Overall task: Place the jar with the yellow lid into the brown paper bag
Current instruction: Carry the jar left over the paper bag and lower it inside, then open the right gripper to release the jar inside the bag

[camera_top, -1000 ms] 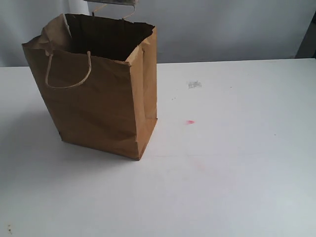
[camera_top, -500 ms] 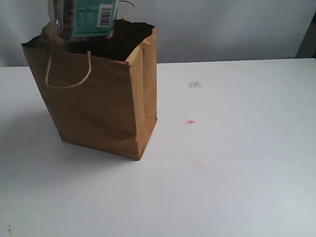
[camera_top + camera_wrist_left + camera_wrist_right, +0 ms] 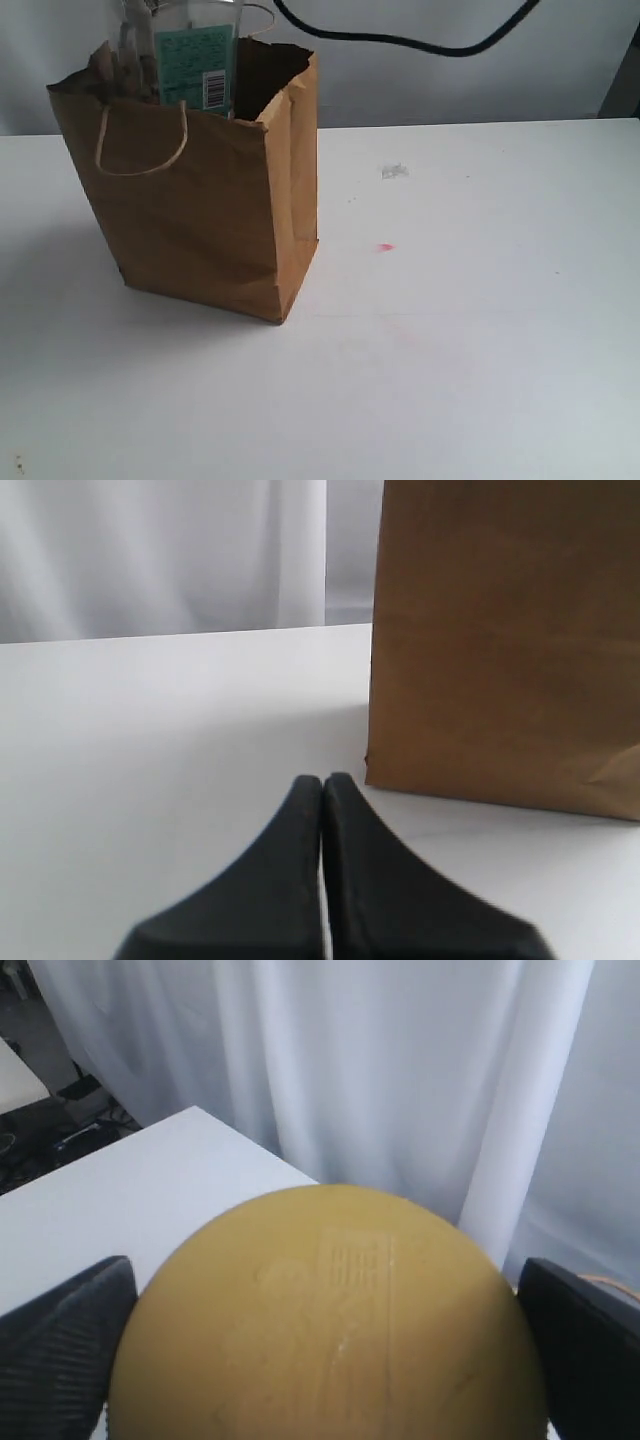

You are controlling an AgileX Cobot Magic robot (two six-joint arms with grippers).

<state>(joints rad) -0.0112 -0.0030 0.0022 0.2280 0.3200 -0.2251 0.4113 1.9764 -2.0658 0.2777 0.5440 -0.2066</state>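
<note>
The brown paper bag [image 3: 200, 200] stands upright on the left of the white table, mouth open. The yellow-lidded jar [image 3: 195, 60] hangs upright in the bag's mouth, with its teal barcode label showing above the rim and its lower part hidden inside. In the right wrist view the mustard-yellow lid [image 3: 330, 1310] fills the frame between the dark fingers [image 3: 60, 1360] of my right gripper [image 3: 325, 1280], which is shut on it. My left gripper [image 3: 322, 780] is shut and empty, well above the table in front of the bag and to its left.
A black cable [image 3: 400, 42] droops across the top of the exterior view. Small pink [image 3: 385, 247] and grey [image 3: 394, 171] marks lie on the white table [image 3: 470, 330] right of the bag. White curtains hang behind.
The jar has come down from above the frame, first hanging over the bag's mouth and now partly inside it. The black cable has dropped into view. The bag has not moved.
</note>
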